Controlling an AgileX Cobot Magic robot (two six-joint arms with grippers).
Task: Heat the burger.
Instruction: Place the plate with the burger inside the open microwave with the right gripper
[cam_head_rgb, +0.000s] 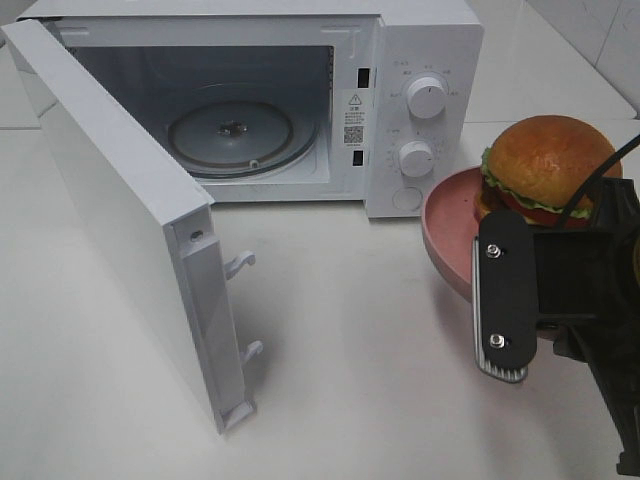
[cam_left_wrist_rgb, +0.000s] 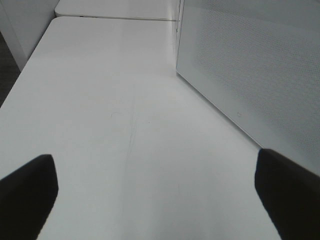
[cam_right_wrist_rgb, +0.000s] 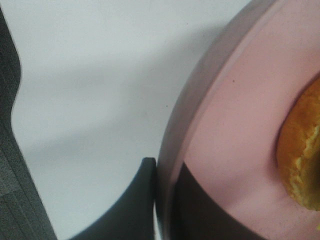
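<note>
The burger (cam_head_rgb: 545, 160), with a golden-brown bun over lettuce, tomato and patty layers, sits on a round pink plate (cam_head_rgb: 450, 225) at the right. My right gripper (cam_head_rgb: 490, 260) is shut on the plate's near rim and holds it tilted above the table, right of the microwave. In the right wrist view its dark fingers (cam_right_wrist_rgb: 135, 210) clamp the plate's rim (cam_right_wrist_rgb: 235, 125), and the bun's edge (cam_right_wrist_rgb: 302, 160) shows beyond them. My left gripper (cam_left_wrist_rgb: 155, 195) is open and empty over bare table. It does not show in the exterior view.
A white microwave (cam_head_rgb: 420, 60) stands at the back, its door (cam_head_rgb: 110, 210) swung wide open toward the front left. A glass turntable (cam_head_rgb: 232, 132) lies inside. The door's outer face (cam_left_wrist_rgb: 250, 65) shows in the left wrist view. The table (cam_head_rgb: 350, 380) is white.
</note>
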